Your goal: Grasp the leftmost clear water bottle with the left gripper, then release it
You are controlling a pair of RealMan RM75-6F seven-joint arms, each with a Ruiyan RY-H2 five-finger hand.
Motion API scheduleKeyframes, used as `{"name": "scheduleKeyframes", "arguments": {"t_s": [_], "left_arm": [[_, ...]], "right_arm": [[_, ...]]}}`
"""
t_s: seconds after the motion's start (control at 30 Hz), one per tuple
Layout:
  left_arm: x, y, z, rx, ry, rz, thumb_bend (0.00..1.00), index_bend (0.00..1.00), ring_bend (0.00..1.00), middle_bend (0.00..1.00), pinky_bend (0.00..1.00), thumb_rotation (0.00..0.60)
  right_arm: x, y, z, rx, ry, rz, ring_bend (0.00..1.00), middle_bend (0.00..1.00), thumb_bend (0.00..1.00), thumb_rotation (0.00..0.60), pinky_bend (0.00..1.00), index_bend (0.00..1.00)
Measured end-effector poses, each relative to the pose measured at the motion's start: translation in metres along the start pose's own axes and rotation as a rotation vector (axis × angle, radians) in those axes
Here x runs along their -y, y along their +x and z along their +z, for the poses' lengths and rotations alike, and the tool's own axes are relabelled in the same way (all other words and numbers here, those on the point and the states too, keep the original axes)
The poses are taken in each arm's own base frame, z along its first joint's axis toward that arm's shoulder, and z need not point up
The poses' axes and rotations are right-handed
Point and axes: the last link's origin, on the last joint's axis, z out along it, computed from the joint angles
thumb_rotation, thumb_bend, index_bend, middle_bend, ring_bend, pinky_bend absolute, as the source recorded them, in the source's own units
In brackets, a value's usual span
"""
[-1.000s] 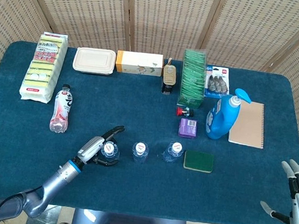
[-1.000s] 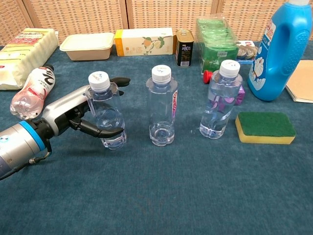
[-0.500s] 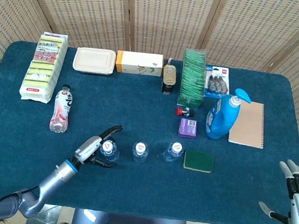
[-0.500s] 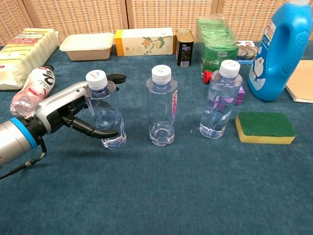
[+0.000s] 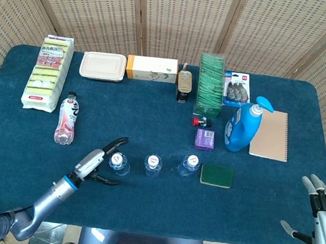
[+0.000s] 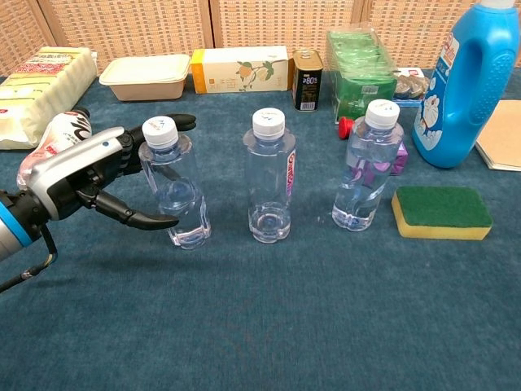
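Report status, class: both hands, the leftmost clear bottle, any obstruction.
Left hand open, fingers apart beside leftmost clear bottle, not gripping it. Bottle stands upright on table. Right hand open, far off. Nothing in the way.

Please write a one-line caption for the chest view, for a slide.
Left hand open beside the leftmost bottle, which stands upright.

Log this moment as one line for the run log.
phase: release | left hand: open, beside leftmost clear bottle, fingers apart from it | bottle: upright on table | right hand: open, idle
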Motion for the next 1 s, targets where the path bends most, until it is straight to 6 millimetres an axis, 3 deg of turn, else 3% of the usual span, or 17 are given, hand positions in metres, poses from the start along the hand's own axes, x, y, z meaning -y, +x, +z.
{"name": "scheduleKeyframes", "arguments": {"t_s": [1.0], "left_arm": [[-0.0026, -0.0013, -0.0038, 0.086, 0.042, -0.001, 0.18, 0.0, 0.0, 0.0, 0.23, 0.6]], "right_arm": [[0.0033, -0.0019, 0.0003, 0.005, 0.005, -0.006, 0.0, 0.0, 0.03, 0.6, 0.0, 0.0]]}}
